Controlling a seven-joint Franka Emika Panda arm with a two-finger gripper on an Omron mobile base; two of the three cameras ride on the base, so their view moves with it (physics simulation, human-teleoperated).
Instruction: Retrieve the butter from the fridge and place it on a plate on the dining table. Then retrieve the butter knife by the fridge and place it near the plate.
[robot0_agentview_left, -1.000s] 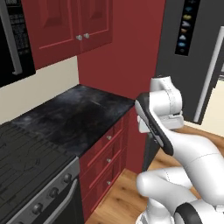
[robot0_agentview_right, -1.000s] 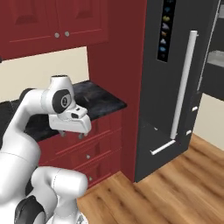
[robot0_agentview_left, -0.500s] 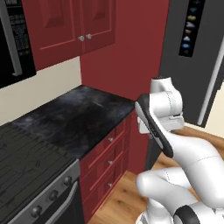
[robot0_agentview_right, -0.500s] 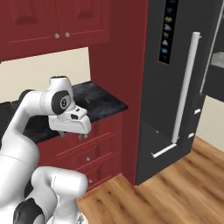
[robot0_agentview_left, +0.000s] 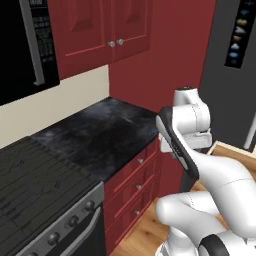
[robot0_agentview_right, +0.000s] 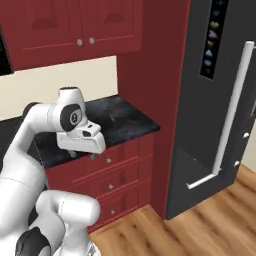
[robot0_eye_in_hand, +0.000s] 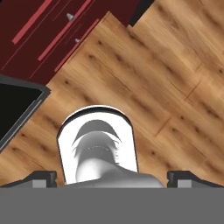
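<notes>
Looking at the kitchen from the base, the fridge (robot0_agentview_right: 210, 125) is the thing to anchor on: tall, dark grey, with a long white bar handle (robot0_agentview_right: 231, 115) and a black panel of little coloured icons (robot0_agentview_right: 214, 37) up near its top. One of its doors looks open. In the left base view the fridge (robot0_agentview_left: 235, 75) sits at the far right edge.

Just left of the fridge there's a tall red cabinet side, and left of that a black-topped desk (robot0_agentview_right: 120, 120) with red drawers (robot0_agentview_right: 117, 175) under it and red wall cabinets (robot0_agentview_right: 75, 25) above. Further left of the fridge, in the left base view, a black stove top (robot0_agentview_left: 35, 185) sits right against the desk, with a black microwave (robot0_agentview_left: 25, 45) above it.

The arm's hand (robot0_agentview_right: 80, 137) hangs in front of the drawers, left of the fridge and well apart from it, pointing down. In the hand view the pincer (robot0_eye_in_hand: 112, 177) faces the wooden floor (robot0_eye_in_hand: 166, 87), with its two dark fingertips (robot0_eye_in_hand: 37, 178) spread as wide as they go, nothing between them and touching nothing. Red drawer fronts run across the top left of that view.

Can't tell where the butter, the plate or the butter knife are from these shots.
</notes>
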